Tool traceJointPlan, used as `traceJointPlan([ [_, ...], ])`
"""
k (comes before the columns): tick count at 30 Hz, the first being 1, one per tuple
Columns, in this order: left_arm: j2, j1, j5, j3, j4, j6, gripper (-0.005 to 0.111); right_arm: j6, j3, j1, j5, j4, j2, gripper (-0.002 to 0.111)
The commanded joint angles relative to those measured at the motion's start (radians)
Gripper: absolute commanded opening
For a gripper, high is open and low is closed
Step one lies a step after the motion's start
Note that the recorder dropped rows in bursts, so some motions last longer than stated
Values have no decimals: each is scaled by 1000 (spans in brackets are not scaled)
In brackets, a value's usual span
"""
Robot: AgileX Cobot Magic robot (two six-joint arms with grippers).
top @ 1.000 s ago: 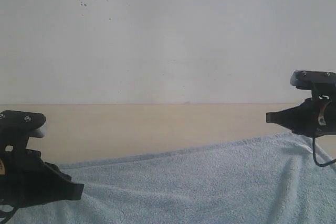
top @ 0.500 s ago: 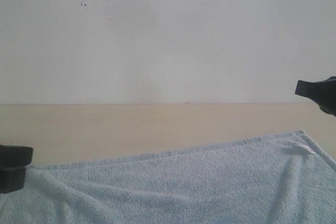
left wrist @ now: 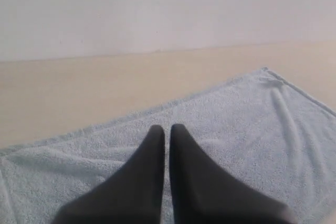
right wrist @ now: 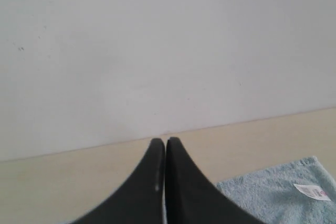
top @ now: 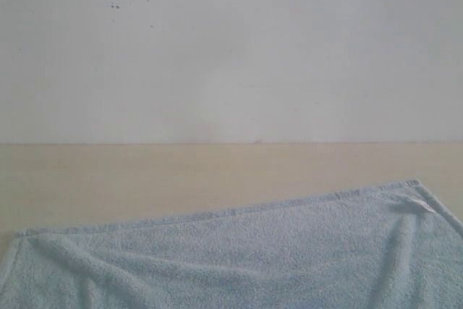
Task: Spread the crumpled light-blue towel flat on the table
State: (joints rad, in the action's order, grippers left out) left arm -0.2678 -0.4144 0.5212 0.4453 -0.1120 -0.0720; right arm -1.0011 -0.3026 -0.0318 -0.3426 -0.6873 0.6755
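Observation:
The light-blue towel (top: 239, 255) lies spread out on the beige table (top: 181, 175), with its hemmed far edge running aslant and a few low ripples. Its small white tag (top: 421, 206) sits at the far right corner. Neither gripper shows in the exterior view. In the left wrist view my left gripper (left wrist: 167, 129) is shut and empty, held above the towel (left wrist: 226, 124). In the right wrist view my right gripper (right wrist: 165, 142) is shut and empty, raised over bare table (right wrist: 79, 177), with the towel corner (right wrist: 273, 195) and its tag (right wrist: 312, 191) off to one side.
A white speckled wall (top: 231, 48) rises behind the table's far edge. A strip of bare table lies between the towel's far hem and the wall.
Both arms have drawn back out of the exterior view, left one to the left, right one to the right. The towel's far corners lie uncovered and flat.

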Motion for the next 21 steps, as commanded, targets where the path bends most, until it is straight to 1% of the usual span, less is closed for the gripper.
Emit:
traceJointPlan([
  [1,99,-5,50,-5,-12,-2,4,-35,63,0,-8,0,-141,0],
  [8,174,-5,56,-5,-12,-2,4,-77,96,0,-10,-2,-254,0],
  [15,179,-5,66,-5,-12,-2,4,-134,96,0,-5,-2,-262,0],
  [21,179,-5,66,-5,-12,-2,4,-134,96,0,-5,-2,-262,0],
])
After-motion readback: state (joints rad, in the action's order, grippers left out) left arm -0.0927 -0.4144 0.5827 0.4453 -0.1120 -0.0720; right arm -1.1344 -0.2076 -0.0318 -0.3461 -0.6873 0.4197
